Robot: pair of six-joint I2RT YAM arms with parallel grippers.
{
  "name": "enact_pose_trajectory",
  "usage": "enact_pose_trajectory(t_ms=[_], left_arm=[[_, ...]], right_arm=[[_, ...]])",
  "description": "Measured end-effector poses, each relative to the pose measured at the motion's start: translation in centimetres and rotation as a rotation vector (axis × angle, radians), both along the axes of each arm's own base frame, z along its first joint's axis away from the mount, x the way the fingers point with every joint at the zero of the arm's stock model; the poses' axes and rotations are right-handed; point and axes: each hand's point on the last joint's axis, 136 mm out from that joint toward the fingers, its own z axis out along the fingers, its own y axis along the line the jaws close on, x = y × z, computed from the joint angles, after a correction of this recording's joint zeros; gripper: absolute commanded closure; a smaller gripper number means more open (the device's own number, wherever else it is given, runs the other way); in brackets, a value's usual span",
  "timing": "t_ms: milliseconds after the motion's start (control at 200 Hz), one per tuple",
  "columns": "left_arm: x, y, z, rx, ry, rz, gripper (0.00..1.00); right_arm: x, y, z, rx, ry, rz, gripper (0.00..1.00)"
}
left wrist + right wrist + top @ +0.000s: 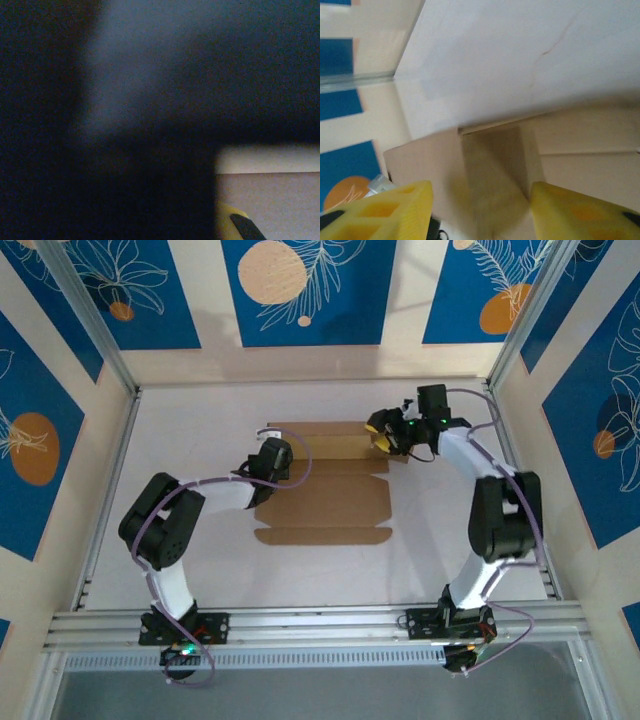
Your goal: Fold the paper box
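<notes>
- The left arm reached from its base at the near left edge of the worktop (200, 430) inward toward the centre.
- The left gripper (272, 458) sat at the left edge of the paper box (325, 505), low over the cardboard.
- Its fingers were together. Whether they pinched the cardboard edge or merely rested against it could not be told.
- In the left wrist view nearly everything was dark and blurred. One yellow finger (226, 224) with a black pad showed at the lower right, over a pale grey surface.
- The paper box lay opened out and flat near the middle of the worktop, between the two grippers. Its creases ran left to right, and a long flap with rounded corners formed the near edge.
- The far part of the box looked slightly raised, though its exact tilt was unclear from above.
- The right gripper (385, 435) was at the far right corner of the box, just above the cardboard.
- In the right wrist view its yellow fingers (400, 210) stood well apart, with nothing clamped. Brown cardboard (580, 145) lay beyond them, and a darker panel (495, 170) lay in line with the gap.
- The white worktop (520, 50) stretched beyond the cardboard.
- The right arm arched back from that corner to its base at the near right edge.
</notes>
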Motion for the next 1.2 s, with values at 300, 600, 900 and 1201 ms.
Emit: enact_pose_trajectory(t_ms=[300,600,900,1201], left_arm=[[0.0,-0.2,0.1,0.003,0.022,-0.011,1.00],[0.2,-0.4,0.1,-0.010,0.055,-0.030,1.00],[0.3,-0.5,0.1,-0.038,0.063,-0.030,1.00],[0.3,-0.7,0.2,-0.053,0.068,-0.040,1.00]], right_arm=[[-4.6,-3.9,-2.8,-0.273,0.021,-0.021,1.00],[-4.6,-3.1,-11.5,-0.364,0.235,0.071,0.71],[-0.5,-5.7,-11.7,-0.477,0.192,0.048,0.49],[-0.4,-5.7,-14.5,-0.445,0.246,0.077,0.43]])
